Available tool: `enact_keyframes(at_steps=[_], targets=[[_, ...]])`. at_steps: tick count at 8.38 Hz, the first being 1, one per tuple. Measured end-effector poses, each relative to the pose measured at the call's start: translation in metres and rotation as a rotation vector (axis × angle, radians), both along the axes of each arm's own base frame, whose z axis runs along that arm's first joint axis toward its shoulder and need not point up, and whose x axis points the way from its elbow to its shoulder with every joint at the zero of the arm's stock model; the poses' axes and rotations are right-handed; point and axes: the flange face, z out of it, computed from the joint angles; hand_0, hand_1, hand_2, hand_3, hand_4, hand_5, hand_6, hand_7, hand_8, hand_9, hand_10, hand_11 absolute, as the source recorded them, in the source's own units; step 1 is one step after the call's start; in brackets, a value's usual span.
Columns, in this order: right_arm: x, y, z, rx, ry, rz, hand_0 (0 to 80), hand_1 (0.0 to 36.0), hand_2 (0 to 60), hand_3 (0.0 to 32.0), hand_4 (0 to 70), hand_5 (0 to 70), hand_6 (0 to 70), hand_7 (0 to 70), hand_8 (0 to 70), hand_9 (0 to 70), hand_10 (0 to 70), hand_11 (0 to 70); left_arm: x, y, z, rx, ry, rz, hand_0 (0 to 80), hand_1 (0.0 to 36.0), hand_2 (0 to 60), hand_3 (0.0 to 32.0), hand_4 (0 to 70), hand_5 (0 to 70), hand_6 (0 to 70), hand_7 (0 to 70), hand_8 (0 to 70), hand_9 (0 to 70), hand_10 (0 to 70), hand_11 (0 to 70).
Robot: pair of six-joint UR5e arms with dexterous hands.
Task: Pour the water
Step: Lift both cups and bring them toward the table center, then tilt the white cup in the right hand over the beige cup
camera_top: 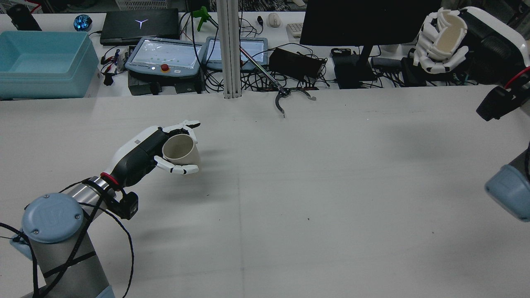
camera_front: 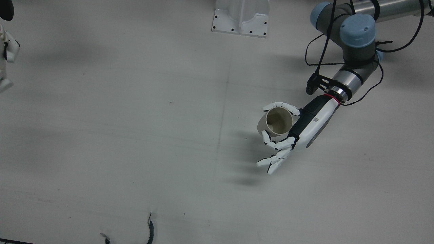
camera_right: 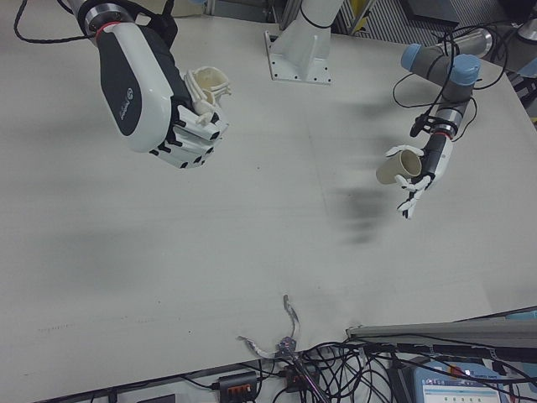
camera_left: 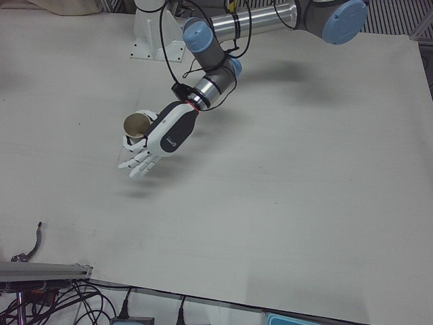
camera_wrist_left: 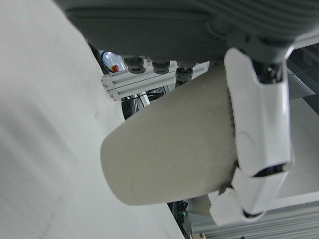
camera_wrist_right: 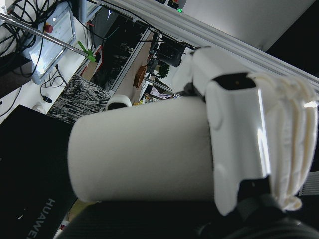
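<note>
We've got a cup in each hand — left hand [camera_top: 143,155] wrapping its cup [camera_top: 179,148] low over the table [camera_top: 314,174], right hand [camera_top: 449,39] gripping its cup [camera_top: 448,36] high and well apart — so next we likely close that gap before tipping.

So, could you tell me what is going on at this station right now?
Each arm is holding a paper cup above the white table. The left robot hand grips a beige cup low over the table, its mouth tipped partly up; it looks empty in the front view. The right robot hand holds a second cup raised high at the far side, well apart from the first. The two cups have not yet been brought together for pouring.
</note>
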Motion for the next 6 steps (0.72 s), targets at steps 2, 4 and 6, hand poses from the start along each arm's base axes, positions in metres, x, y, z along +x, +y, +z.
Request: enact_keyframes(at_steps=[2, 4, 6], targets=[[0.001, -0.016, -0.049, 0.063, 0.010, 0.009, 80.0, 36.0, 60.0, 0.0, 70.0, 70.0, 70.0, 70.0, 63.1, 70.0, 59.3, 70.0, 0.003, -0.011, -0.050, 0.091, -0.051, -0.022, 56.8, 34.2, 60.0, 0.0, 54.9, 70.0, 8.1, 15.9, 2.1, 2.6, 2.2, 5.2], [-0.041, -0.035, -0.107, 0.132, 0.140, 0.005, 80.0, 36.0, 60.0, 0.0, 70.0, 70.0, 70.0, 70.0, 63.0, 70.0, 58.7, 70.0, 0.000, -0.017, -0.070, 0.127, -0.066, -0.042, 57.3, 34.9, 60.0, 0.0, 55.6, 70.0, 8.3, 16.2, 2.1, 2.4, 1.8, 4.6], [-0.130, -0.043, -0.145, 0.185, 0.285, -0.029, 80.0, 36.0, 60.0, 0.0, 70.0, 70.0, 70.0, 70.0, 61.1, 70.0, 55.9, 70.0, 0.004, -0.017, -0.091, 0.162, -0.075, -0.049, 57.1, 34.3, 60.0, 0.0, 56.9, 70.0, 8.9, 16.6, 2.3, 2.7, 2.1, 4.9]])
